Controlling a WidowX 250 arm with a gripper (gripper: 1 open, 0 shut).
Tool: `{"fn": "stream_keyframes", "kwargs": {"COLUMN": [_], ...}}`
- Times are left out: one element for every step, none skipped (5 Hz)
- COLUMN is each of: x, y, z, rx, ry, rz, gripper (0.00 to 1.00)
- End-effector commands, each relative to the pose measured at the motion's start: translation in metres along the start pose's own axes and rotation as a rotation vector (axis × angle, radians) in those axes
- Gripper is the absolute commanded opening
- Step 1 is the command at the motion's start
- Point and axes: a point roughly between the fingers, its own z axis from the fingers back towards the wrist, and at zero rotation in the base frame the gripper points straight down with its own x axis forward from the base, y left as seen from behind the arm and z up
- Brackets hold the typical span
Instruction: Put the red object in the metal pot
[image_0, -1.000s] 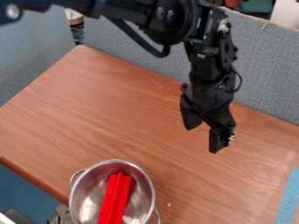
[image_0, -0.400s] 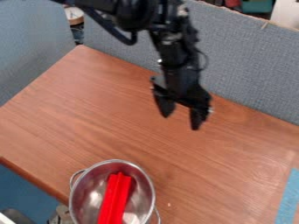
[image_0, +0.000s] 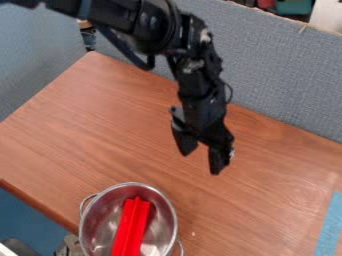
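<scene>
- A brown wooden table (image_0: 100, 130) fills most of the frame, its wood grain showing, with one corner near the upper left.
- Gray fabric-like partitions (image_0: 274, 62) stand behind the table, across the upper right and at the upper left of the frame.
- A black robot arm (image_0: 140, 25) comes in from the upper left and bends downward near the top center.
- Its black gripper (image_0: 202, 153) hangs over the table, right of center, pointing down; the jaws are spread open, with nothing between them.
- A round, shiny steel pot (image_0: 99, 220) with a rolled rim and wire-like side handles sits at the lower left of the frame, near the table's edge.
- The bright red rectangular bar (image_0: 131, 228) lies inside the pot, slightly tilted from vertical in the frame, its lower end near the bottom border.
- A light blue strip (image_0: 330, 225) shows at the lower right border.
</scene>
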Motion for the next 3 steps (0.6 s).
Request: {"fn": "stream_keyframes", "kwargs": {"x": [-0.040, -0.043, -0.071], "y": [0.022, 0.027, 0.057], "z": [0.014, 0.003, 0.005], "rx": [-0.001, 0.020, 0.040], "ry": [-0.090, -0.104, -0.142], "rz": [0.137, 0.219, 0.359], "gripper": [1.00, 1.00, 1.00]}}
